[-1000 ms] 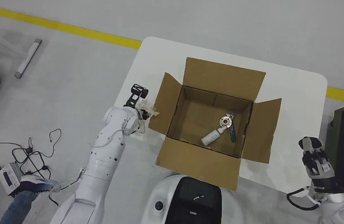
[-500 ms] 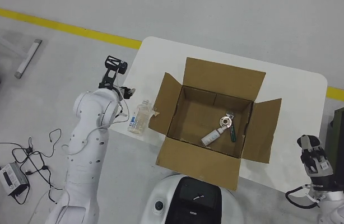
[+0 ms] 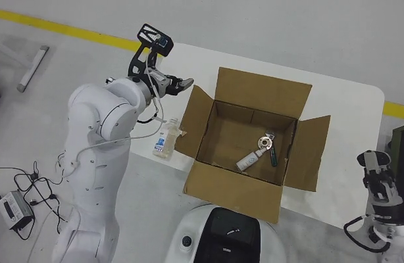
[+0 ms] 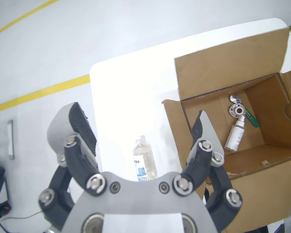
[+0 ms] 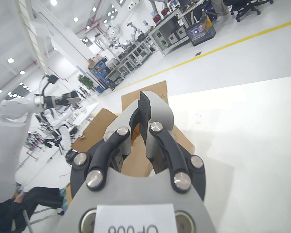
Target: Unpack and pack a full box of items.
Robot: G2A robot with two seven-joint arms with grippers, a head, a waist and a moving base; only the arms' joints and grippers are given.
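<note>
Box (image 3: 262,92) beside labelled water bottle (image 3: 164,139)

Bottle (image 3: 164,138) left of box (image 3: 251,141).

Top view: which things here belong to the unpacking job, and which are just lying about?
Job: open brown cardboard box; clear plastic water bottle beside it; white spray bottle, green-handled wrench, round metal fitting inside.
Lying about: black floor cables; grey bar on floor.
</note>
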